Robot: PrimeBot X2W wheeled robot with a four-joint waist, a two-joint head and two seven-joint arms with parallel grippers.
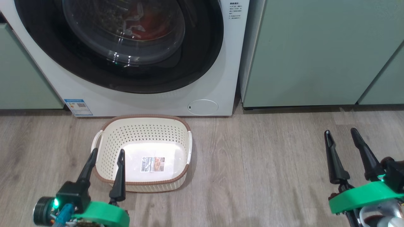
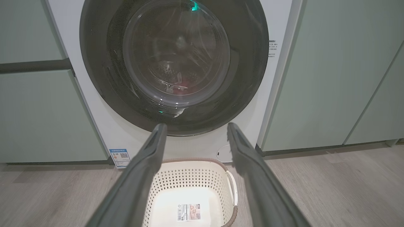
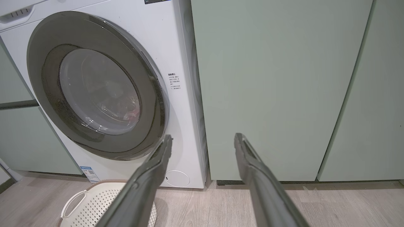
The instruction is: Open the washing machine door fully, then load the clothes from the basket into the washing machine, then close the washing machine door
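Washing machine (image 1: 142,101) shut, basket (image 1: 142,132) on the floor (image 1: 268,164) before it.
You see the washing machine door (image 1: 195,63) closed flush, what look like the clothes (image 1: 148,23) blurred behind it. Your left gripper (image 1: 108,151) hangs spread open over the basket's near-left rim; your right gripper (image 1: 340,130), also spread, is well apart to its right.

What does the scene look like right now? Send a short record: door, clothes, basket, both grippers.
washing machine door: appears shut
clothes: red fabric visible behind the door glass
basket: on floor before the washing machine, empty except a label sticker
left gripper: fingers open, holding nothing, by basket
right gripper: fingers open, holding nothing, over floor
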